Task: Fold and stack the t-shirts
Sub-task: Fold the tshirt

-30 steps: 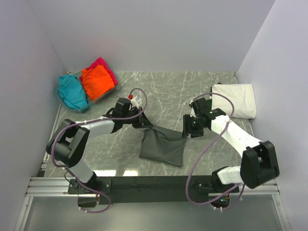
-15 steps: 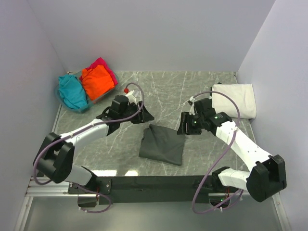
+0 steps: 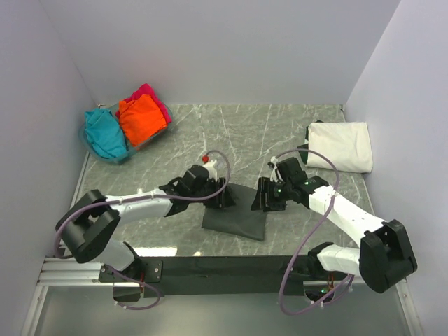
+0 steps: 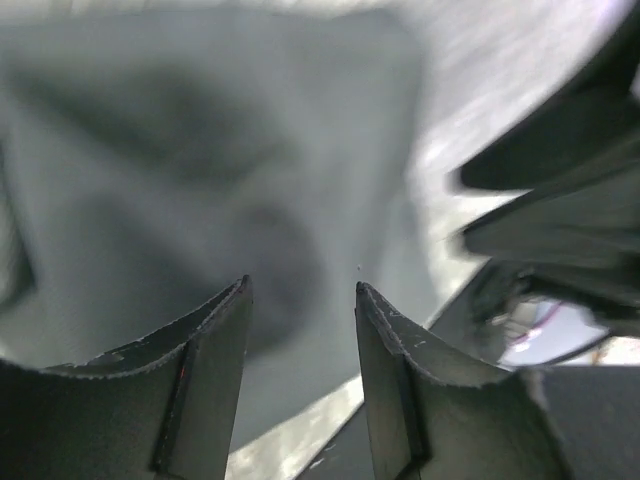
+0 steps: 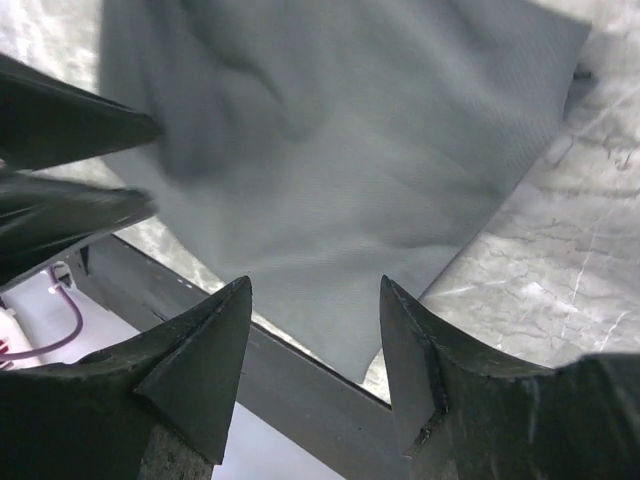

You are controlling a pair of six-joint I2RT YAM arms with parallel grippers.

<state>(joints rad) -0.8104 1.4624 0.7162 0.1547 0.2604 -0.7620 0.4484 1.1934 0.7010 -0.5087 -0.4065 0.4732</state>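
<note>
My left gripper [image 3: 222,198] and right gripper [image 3: 264,199] both gape, holding nothing. Each is over a far corner of the folded grey shirt [image 3: 236,217], which lies between and just below them. The white shirt [image 3: 341,145] lies off beyond the right gripper, so that arm looks nearer for stacking.

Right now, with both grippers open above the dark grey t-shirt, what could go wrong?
1. The left gripper and right gripper hang close together over the folded dark grey t-shirt; closing in, they might collide.
2. Its corner lies near the front edge of the table, so a drag might pull it off.
</note>
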